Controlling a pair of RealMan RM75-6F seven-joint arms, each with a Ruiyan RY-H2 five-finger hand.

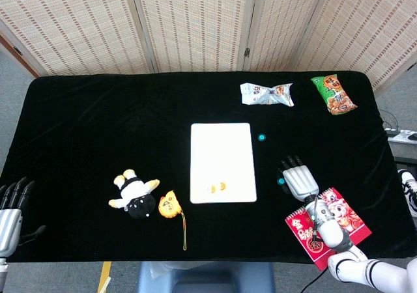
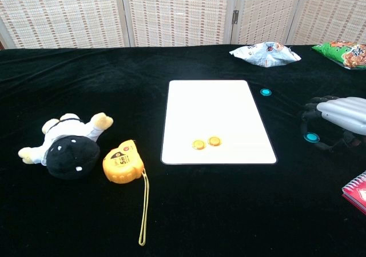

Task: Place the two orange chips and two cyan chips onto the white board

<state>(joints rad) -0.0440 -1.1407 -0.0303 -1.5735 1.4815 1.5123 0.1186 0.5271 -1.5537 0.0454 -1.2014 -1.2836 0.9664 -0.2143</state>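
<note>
The white board (image 1: pixel 220 151) (image 2: pixel 214 111) lies mid-table with two orange chips (image 1: pixel 218 187) (image 2: pixel 206 143) side by side near its front edge. One cyan chip (image 1: pixel 261 137) (image 2: pixel 266 92) rests on the black cloth just right of the board's far part. The second cyan chip (image 1: pixel 281 181) (image 2: pixel 311 137) sits at cloth level, right of the board's front corner. My right hand (image 1: pixel 298 178) (image 2: pixel 338 115) is lowered over it, palm down, and pinches it between curled fingers and thumb. My left hand (image 1: pixel 12 207) hangs open off the table's front left corner.
A plush toy (image 2: pixel 67 144) and a yellow tape measure (image 2: pixel 121 162) lie left of the board. Two snack bags (image 1: pixel 266 94) (image 1: pixel 333 94) lie at the far right. A red notebook (image 1: pixel 326 224) lies under my right forearm near the front edge.
</note>
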